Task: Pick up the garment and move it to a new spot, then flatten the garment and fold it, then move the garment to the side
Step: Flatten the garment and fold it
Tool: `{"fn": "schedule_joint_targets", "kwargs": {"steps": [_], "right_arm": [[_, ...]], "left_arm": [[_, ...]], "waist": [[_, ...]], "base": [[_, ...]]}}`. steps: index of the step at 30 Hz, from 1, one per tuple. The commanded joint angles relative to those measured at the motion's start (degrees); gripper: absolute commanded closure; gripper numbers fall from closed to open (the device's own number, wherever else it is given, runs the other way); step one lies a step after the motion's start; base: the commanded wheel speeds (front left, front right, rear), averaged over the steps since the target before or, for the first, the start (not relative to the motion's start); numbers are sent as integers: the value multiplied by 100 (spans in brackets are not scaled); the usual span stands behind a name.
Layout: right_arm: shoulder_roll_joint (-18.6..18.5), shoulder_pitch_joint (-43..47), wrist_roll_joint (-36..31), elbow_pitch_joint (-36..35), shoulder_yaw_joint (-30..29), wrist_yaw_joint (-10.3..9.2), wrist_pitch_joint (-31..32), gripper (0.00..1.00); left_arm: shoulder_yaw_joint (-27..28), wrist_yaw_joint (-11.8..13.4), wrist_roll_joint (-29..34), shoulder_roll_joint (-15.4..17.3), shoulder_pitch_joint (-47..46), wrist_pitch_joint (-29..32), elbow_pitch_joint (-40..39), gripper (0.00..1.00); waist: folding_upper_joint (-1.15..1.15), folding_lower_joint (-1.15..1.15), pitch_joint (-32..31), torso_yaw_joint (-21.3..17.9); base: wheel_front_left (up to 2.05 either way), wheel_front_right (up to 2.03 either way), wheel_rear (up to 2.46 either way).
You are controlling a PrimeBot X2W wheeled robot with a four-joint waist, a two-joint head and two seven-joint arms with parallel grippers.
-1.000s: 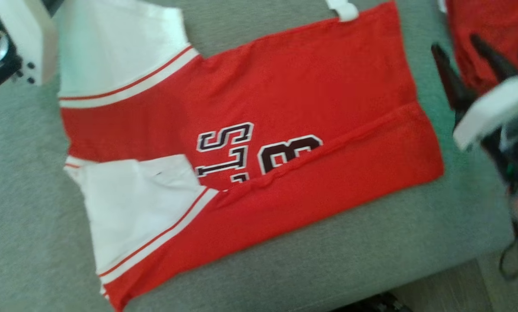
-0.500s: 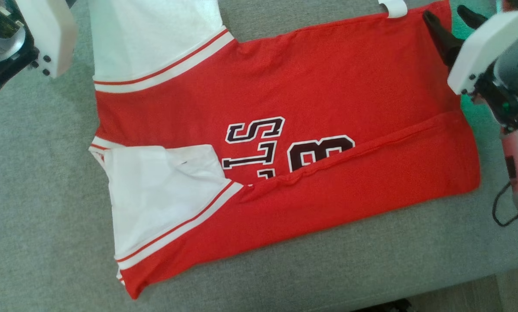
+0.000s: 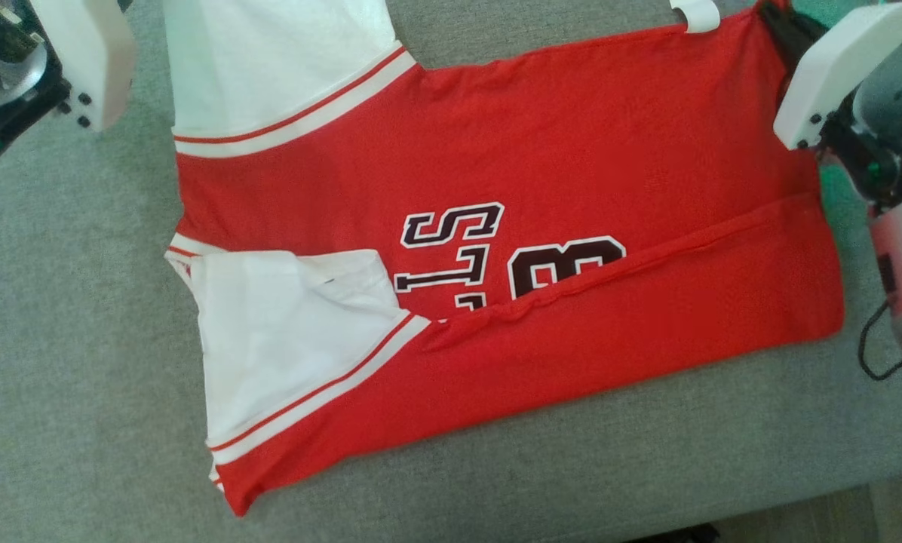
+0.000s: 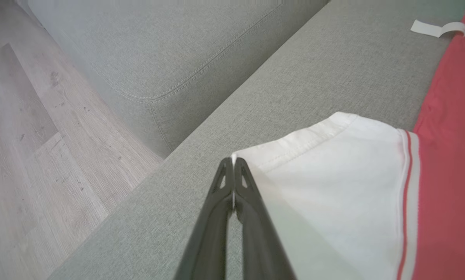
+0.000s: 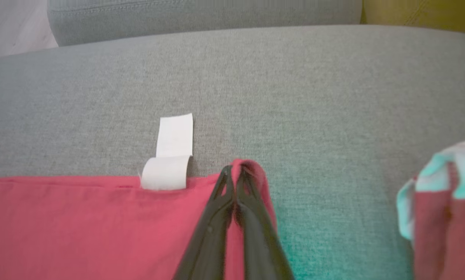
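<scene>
Head view: jersey lies flat, two far corners pinched

Bare grey cushion (image 3: 81,377) lies open to the left of and in front of the red-and-white garment (image 3: 572,151). The cushion's front edge drops off at lower right. Left wrist view shows wood floor (image 4: 30,136) past the cushion's side. The left gripper (image 4: 232,160) is pressed together on the white sleeve's hem corner. The right gripper (image 5: 234,171) pinches the red corner beside a white tag (image 5: 170,163).
</scene>
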Motion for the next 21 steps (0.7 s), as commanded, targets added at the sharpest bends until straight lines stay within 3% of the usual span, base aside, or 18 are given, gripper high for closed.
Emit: {"fn": "schedule_joint_targets", "kwargs": {"steps": [1, 9, 21], "right_arm": [[-77, -133, 55, -159, 47, 37, -75, 100], [-169, -263, 258, -161, -79, 37, -435, 100], [-521, 539, 697, -579, -401, 37, -557, 100]], "left_arm": [[260, 11, 57, 176, -422, -109, -35, 100], [222, 11, 416, 149, -696, -1169, 209, 100], [229, 11, -190, 243, -84, -1797, -57, 100]], "waist": [[0, 0, -10, -2], [0, 0, -113, 27], [0, 0, -541, 330]], "base": [[0, 0, 0], [0, 0, 0], [0, 0, 0]]}}
